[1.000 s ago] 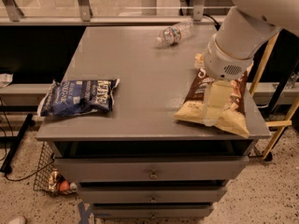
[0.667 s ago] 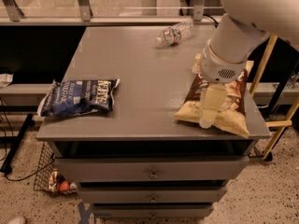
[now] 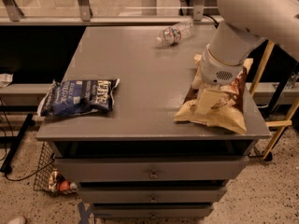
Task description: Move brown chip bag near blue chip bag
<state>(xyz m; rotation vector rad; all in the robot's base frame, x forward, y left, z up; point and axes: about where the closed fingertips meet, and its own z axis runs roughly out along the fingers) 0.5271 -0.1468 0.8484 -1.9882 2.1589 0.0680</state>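
Note:
The brown chip bag [image 3: 226, 116] lies at the right front of the grey cabinet top [image 3: 140, 69], tan with a dark centre. My gripper [image 3: 207, 100] comes down from the white arm [image 3: 233, 41] onto the bag's middle and hides part of it. The blue chip bag [image 3: 79, 97] lies flat at the left front corner, far from the brown bag and the gripper.
A clear plastic bottle [image 3: 175, 33] lies on its side at the back of the top. Drawers [image 3: 152, 174] are below the front edge. A yellow wooden frame [image 3: 261, 73] stands to the right. A wire basket [image 3: 51, 178] sits on the floor at left.
The arm has shifted slightly left and down over the brown bag. The bags and the bottle have stayed in place.

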